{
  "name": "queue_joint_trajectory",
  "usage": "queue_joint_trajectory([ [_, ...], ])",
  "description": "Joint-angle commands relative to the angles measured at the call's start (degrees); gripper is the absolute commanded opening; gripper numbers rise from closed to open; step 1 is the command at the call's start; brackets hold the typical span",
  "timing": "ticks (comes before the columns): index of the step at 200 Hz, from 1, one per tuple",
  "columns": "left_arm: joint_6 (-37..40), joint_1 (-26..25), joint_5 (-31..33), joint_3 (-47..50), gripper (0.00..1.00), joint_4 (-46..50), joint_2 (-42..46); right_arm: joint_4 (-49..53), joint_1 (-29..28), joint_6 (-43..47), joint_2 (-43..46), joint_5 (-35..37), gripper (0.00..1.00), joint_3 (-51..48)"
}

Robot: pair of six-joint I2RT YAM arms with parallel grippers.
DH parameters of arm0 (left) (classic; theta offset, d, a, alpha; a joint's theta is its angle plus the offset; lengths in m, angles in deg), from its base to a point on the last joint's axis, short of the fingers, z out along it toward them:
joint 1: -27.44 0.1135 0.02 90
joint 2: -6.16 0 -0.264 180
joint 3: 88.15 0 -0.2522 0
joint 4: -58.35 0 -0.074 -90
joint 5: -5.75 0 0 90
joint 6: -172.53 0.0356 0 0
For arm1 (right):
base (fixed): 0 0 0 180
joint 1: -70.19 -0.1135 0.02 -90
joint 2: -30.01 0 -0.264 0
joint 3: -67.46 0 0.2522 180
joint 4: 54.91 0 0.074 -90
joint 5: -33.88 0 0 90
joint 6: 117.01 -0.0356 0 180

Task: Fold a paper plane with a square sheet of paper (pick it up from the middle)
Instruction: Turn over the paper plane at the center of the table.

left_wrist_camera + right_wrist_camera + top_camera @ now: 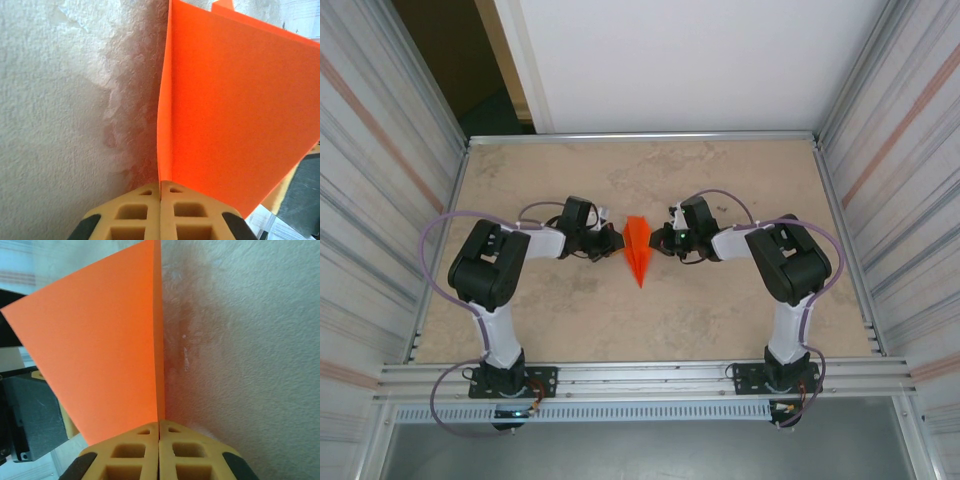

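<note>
The left gripper (160, 186) has its tan fingers pressed together on the bottom crease of the paper plane (235, 115), and an orange wing rises to their right. The right gripper (159, 425) pinches the same folded paper from the opposite side. Seen from above, the paper plane sits at the middle of the table (720, 320) between both grippers, nose toward the arm bases.

Overhead, a white-linked, black-jointed left arm (485, 270) at lower left and matching right arm (788, 262) at lower right; looping lilac cables (424, 250); black bolted bases (505, 380). Close up: tan plastic fingers (152, 220) with square cut-outs.
</note>
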Motion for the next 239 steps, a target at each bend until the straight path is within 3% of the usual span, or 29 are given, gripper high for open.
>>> queue_joint_trajectory([
  [1, 1.63, -0.21, -0.84, -0.69, 0.0, -0.04, 0.71, 1.61, 0.41, 1.18, -0.27, -0.08, 0.01, 1.07],
  [80, 1.01, 1.08, 4.08, 6.19, 0.0, -1.53, 9.42, 0.44, 1.33, 1.56, 4.59, 2.96, 0.0, -1.77],
  [176, -0.31, 1.36, 3.76, 8.44, 0.0, -5.15, 7.03, 0.27, 1.55, 1.02, 1.88, 3.38, 0.04, -2.51],
  [195, -0.64, 1.36, 3.09, 8.64, 0.0, -6.25, 6.42, 1.32, 1.47, 0.75, 1.57, 3.17, 0.11, -1.93],
  [212, -0.66, 1.36, 2.19, 8.49, 0.0, -7.15, 6.11, 5.03, 1.37, 0.99, 2.94, 4.54, 0.26, -0.98],
  [239, -0.46, 1.36, 1.19, 7.85, 0.0, -7.27, 6.07, 9.34, 0.34, 2.85, 8.29, 8.57, 0.38, -0.81],
])
